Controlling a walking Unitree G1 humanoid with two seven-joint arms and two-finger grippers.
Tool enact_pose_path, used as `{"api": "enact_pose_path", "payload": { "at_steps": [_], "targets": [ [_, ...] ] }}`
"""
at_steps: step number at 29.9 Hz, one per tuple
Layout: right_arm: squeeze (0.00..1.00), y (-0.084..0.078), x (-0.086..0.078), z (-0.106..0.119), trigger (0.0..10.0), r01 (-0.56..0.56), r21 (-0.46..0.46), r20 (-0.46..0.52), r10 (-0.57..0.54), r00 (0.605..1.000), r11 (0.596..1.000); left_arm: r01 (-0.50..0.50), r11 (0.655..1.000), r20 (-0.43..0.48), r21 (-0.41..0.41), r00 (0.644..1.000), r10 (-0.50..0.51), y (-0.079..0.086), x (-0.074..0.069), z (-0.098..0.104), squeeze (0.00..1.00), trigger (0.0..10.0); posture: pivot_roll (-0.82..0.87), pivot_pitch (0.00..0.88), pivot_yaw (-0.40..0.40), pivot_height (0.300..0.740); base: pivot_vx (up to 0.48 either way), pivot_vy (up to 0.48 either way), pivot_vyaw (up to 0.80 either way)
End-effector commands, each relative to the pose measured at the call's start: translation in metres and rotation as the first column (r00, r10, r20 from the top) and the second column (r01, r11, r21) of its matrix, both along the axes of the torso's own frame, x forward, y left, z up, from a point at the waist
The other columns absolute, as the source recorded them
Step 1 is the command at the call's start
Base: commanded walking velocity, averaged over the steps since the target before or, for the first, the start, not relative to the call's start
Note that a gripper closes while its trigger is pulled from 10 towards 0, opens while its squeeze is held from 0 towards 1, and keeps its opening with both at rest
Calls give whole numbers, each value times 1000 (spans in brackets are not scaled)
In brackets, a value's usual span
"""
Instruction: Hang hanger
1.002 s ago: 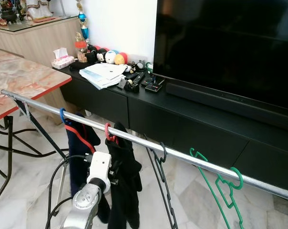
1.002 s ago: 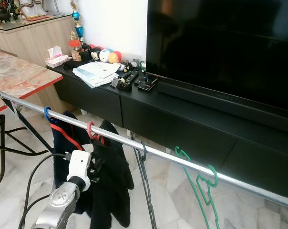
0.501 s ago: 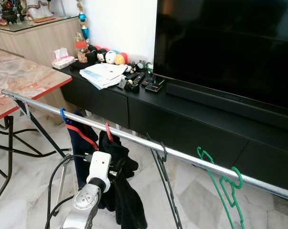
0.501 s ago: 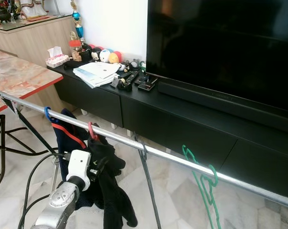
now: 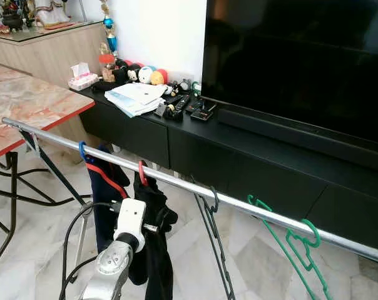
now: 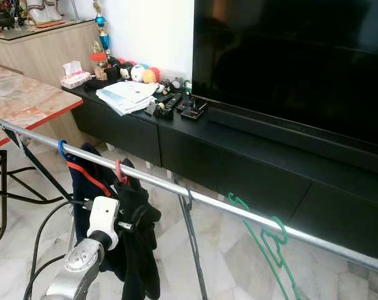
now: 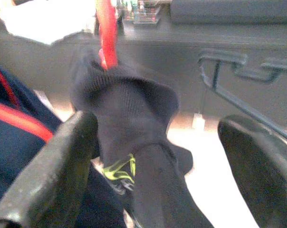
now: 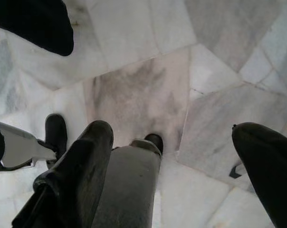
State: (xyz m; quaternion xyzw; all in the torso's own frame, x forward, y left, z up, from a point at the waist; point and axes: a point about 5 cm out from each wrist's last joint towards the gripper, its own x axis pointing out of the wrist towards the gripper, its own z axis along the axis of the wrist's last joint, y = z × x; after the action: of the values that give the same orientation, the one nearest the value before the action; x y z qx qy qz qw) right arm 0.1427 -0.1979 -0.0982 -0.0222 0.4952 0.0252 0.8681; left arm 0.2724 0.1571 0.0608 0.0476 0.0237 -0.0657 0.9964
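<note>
On the long silver metal rail (image 5: 176, 182), the red plastic hanger (image 5: 141, 172) carries a black garment (image 5: 153, 240). The left claw (image 7: 153, 156) gapes wide around it, gripping nothing; a bump could unhook it.

A metal rail (image 6: 195, 199) runs from nine o'clock down toward four o'clock. A red hanger (image 6: 121, 172) hooked on it carries a black garment (image 6: 139, 244), beside a blue hanger (image 6: 64, 150) holding dark clothing. The left arm (image 6: 82, 256) rises from seven o'clock, its wrist against the black garment. A green hanger (image 6: 270, 240) hangs at five o'clock. A television (image 6: 289, 69) fills one to three o'clock.
</note>
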Motion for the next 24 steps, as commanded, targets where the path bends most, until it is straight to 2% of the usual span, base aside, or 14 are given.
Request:
{"api": "enact_pose_path", "payload": {
  "at_steps": [1, 2, 9, 13, 14, 15, 16, 17, 19, 20, 22, 24],
  "targets": [
    [0, 0, -2, -1, 10000, 1, -1, -6, -1, 1000, 1000, -89, 992, -1, 84, 996, 90, 23, -38, -10, 0, 10000, -92, 0, 46, 740, 0, 0, 0],
    [0, 0, -2, -1, 10000, 1, -1, -5, -1, 1000, 1000, -103, 990, 5, 96, 995, 104, 26, -45, -10, 0, 10000, -90, 0, 46, 740, 0, 0, 0],
    [0, 0, -2, -1, 10000, -4, 1, -7, 4, 1000, 1000, -116, 989, 13, 89, 993, 116, 27, -48, -8, 0, 10000, -84, 0, 46, 740, 0, 0, 0],
    [0, 0, -2, -1, 10000, -6, 2, -7, 6, 1000, 1000, -141, 986, -74, 88, 986, 148, 29, -64, -19, 0, 10000, -84, 0, 46, 740, 0, 0, 0],
    [0, 0, -2, -1, 10000, -6, 1, -8, 6, 1000, 1000, -159, 985, -157, 74, 973, 169, 32, -70, -32, 0, 10000, -84, 0, 45, 740, 0, 0, 0],
    [0, 0, -2, -1, 10000, -6, 1, -8, 6, 1000, 1000, -159, 985, -157, 74, 973, 169, 32, -70, -32, 0, 10000, -84, 0, 45, 740, 0, 0, 0],
    [0, 0, -2, -1, 10000, -6, 1, -8, 6, 1000, 1000, -172, 983, -198, 64, 963, 182, 34, -72, -38, 0, 10000, -83, 0, 44, 740, 0, 0, 0],
    [0, 0, -1, -1, 10000, -5, -2, -8, 5, 1000, 1000, -185, 981, -284, 51, 940, 192, 37, -75, -51, 0, 10000, -78, 0, 42, 740, 0, 0, 0],
    [0, 0, -1, -1, 10000, -5, -6, -10, 5, 1000, 1000, -188, 980, -356, 57, 914, 196, 40, -76, -62, 0, 10000, -70, 0, 41, 740, 0, 0, 0],
    [0, 0, -1, -1, 10000, -6, -12, -12, 6, 1000, 1000, -174, 981, -445, 87, 874, 194, 44, -78, -77, 0, 10000, -72, 0, 40, 740, 0, 0, 0],
    [0, 0, -1, -1, 10000, -4, -16, -13, 4, 1000, 1000, -169, 980, -493, 106, 847, 199, 49, -77, -87, 0, 10000, -70, 0, 39, 740, 0, 0, 0],
    [0, 0, -1, -1, 10000, 0, -16, -13, 0, 1000, 1000, -188, 978, -573, 85, 795, 202, 53, -78, -100, 0, 10000, -68, 0, 39, 740, 0, 0, 0]
  ]
}}
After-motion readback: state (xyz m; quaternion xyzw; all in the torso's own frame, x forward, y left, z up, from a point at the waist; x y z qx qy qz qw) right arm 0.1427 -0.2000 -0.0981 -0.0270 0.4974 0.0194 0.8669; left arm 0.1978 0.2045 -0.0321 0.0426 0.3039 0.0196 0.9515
